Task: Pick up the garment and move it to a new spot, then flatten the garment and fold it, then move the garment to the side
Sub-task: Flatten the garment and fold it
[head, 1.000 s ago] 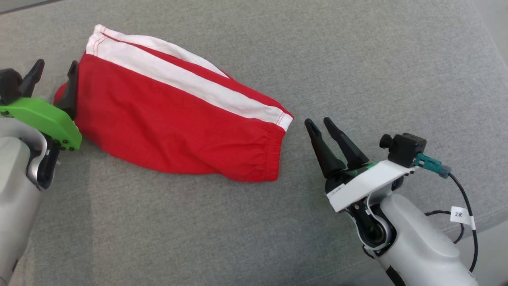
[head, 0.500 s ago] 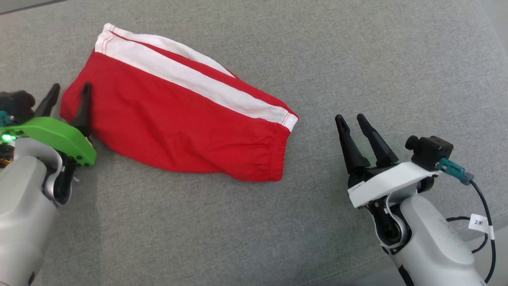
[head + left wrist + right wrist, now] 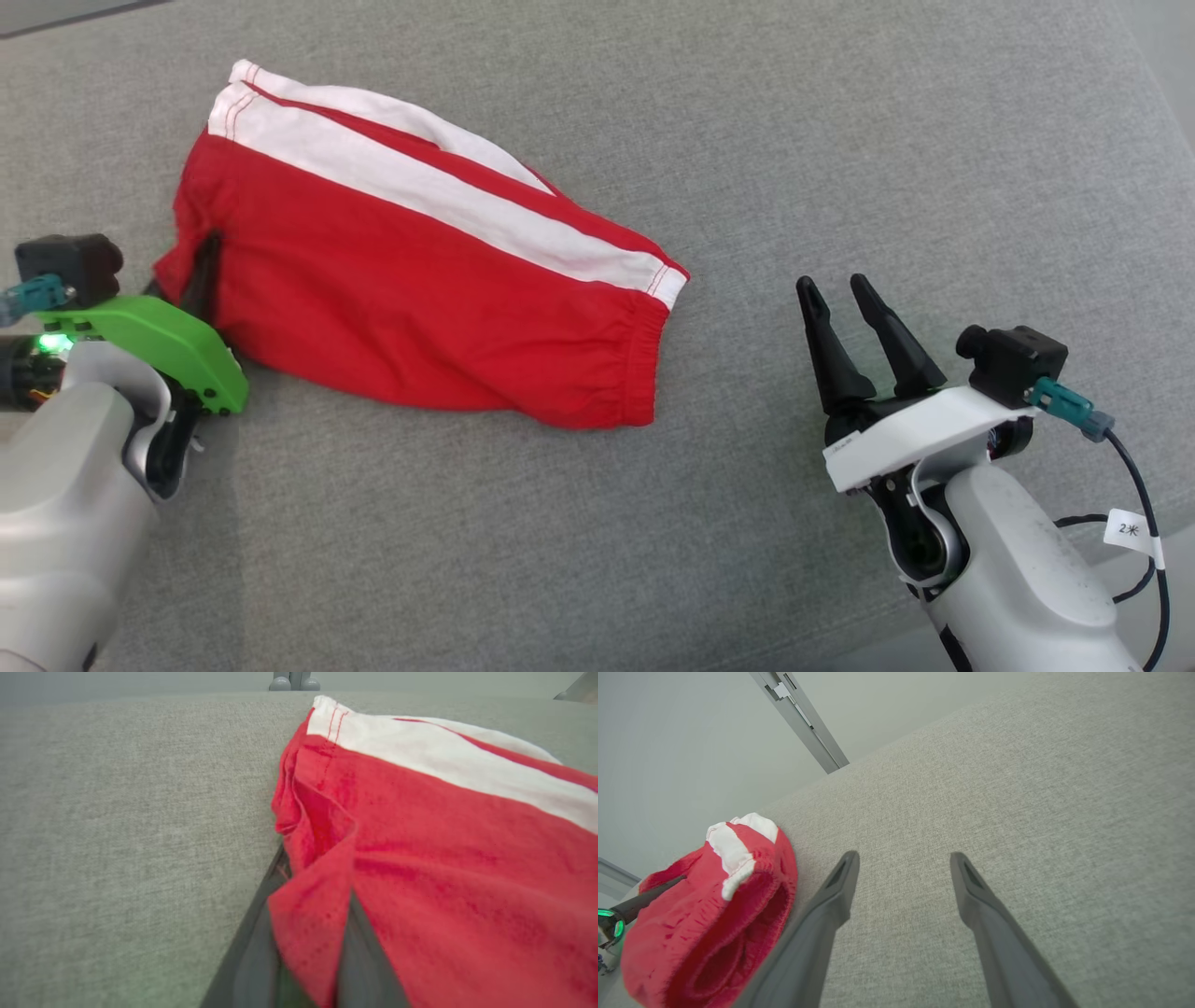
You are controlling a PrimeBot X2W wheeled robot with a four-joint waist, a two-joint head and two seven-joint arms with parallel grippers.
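Grey fabric surface (image 3: 840,140) bears the red garment (image 3: 420,308), left jaws pinching its edge, right jaws open nearby.

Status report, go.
Left gripper shut on the garment at its left edge. Right gripper open, apart from it, above the grey cushion. No obstacle seen.

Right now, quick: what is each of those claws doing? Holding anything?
Left gripper: closed on a fold at the edge of the red garment.
Right gripper: open, holding nothing, apart from the garment.
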